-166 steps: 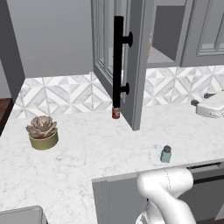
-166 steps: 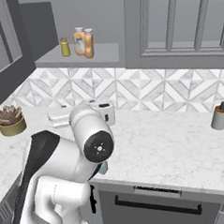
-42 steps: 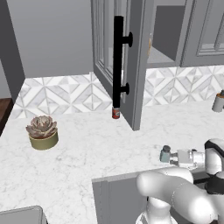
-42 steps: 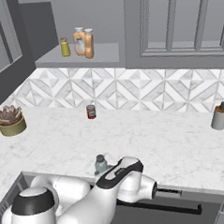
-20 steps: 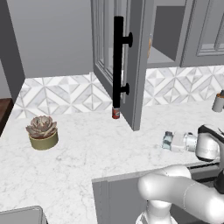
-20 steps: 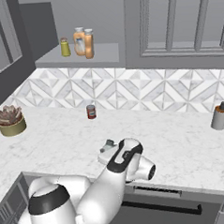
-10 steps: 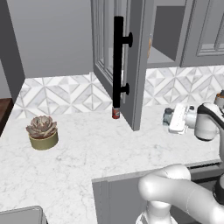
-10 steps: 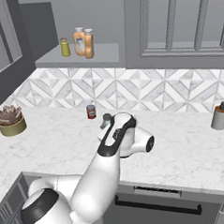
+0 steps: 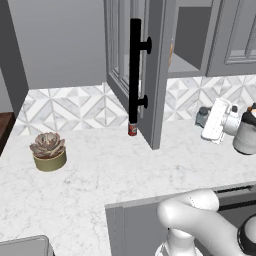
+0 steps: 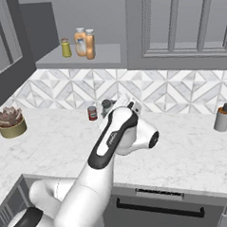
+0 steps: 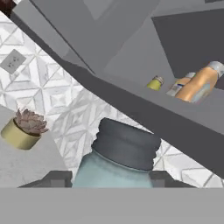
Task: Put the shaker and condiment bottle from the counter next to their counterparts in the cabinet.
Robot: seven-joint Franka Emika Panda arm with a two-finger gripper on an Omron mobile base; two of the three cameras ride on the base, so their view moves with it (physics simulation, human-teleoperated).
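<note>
My gripper [image 9: 205,120] [image 10: 108,108] [image 11: 111,180] is shut on the shaker [image 9: 202,115] [image 10: 106,104] [image 11: 123,154], a teal-grey jar with a dark cap. It hangs tilted above the counter [image 9: 100,175] [image 10: 189,146], in front of the backsplash and below the cabinet shelf [image 10: 97,57] [image 11: 144,109]. On that shelf stand a small yellow-green shaker [image 10: 65,48] [image 11: 155,82] and two amber-orange condiment bottles [image 10: 80,41] [image 10: 89,44] [image 11: 199,83]. The cabinet door [image 9: 155,75] with its black bar handle [image 9: 135,70] stands open to the left of the gripper.
A small red can [image 9: 132,129] [image 10: 92,113] sits on the counter under the door's edge. A potted succulent [image 9: 48,150] [image 10: 9,121] [image 11: 24,129] stands at the left. A grey cylinder with a brown top [image 10: 222,117] is at the far right.
The gripper has carried the shaker up off the counter and back toward the backsplash, closer to the open cabinet. The other things have stayed put.
</note>
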